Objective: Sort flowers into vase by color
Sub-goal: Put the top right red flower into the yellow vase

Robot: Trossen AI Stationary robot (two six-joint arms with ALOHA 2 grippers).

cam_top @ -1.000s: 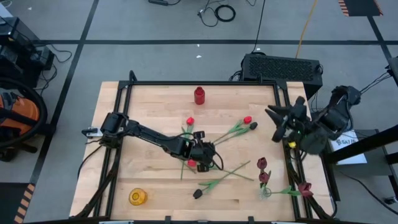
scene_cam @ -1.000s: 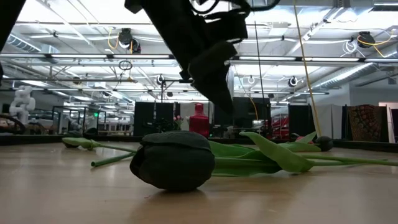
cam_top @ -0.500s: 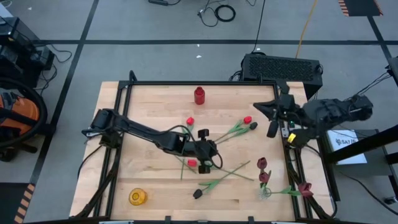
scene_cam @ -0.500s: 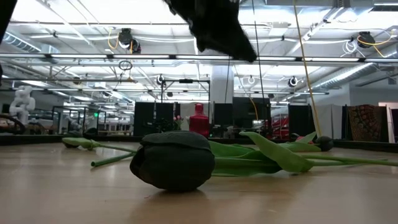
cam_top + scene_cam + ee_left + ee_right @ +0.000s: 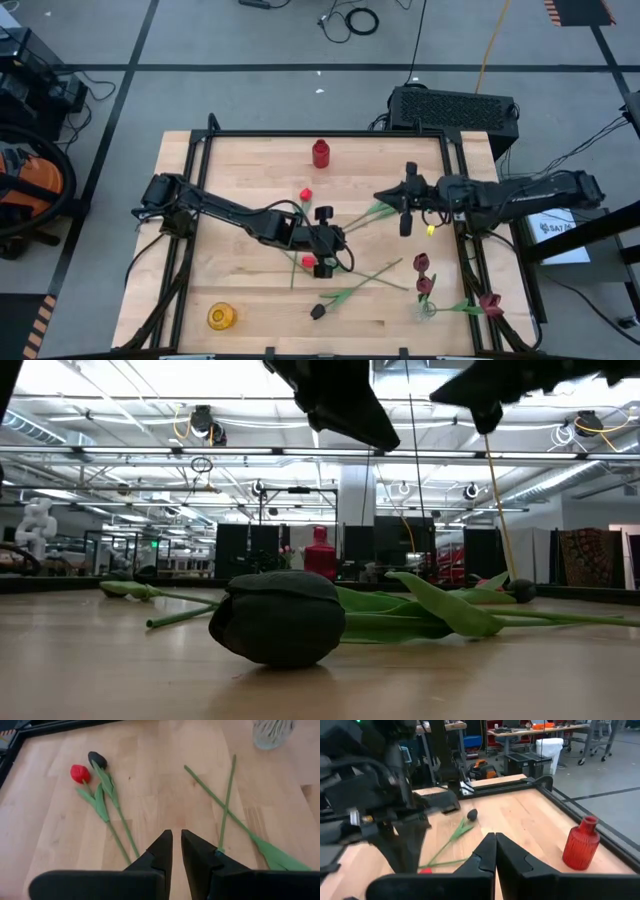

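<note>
High view: a wooden table (image 5: 230, 170) with two dark robot arms reaching in over scattered artificial tulips. The left gripper (image 5: 176, 845) sits near the table's middle. Its fingers (image 5: 162, 851) are nearly together, a narrow gap between them, holding nothing. The right gripper (image 5: 495, 851) reaches in from the right side toward the middle. Its fingers (image 5: 487, 855) are pressed together and hold nothing.

Flowers lie flat across the table. A red tulip (image 5: 79, 773) and a black tulip (image 5: 97, 759) lie side by side, their green stems almost parallel. Two bare green stems (image 5: 227, 800) cross each other just ahead of the left gripper. Another black tulip (image 5: 318, 312) lies near the front edge, its head large and dark in the low view. A small red head (image 5: 305, 195) lies left of centre.

A red vase (image 5: 320, 152) stands at the far edge. A clear vase (image 5: 427, 303) at the near right holds dark maroon tulips (image 5: 421, 264). A yellow vase (image 5: 220, 317) stands at the near left.
</note>
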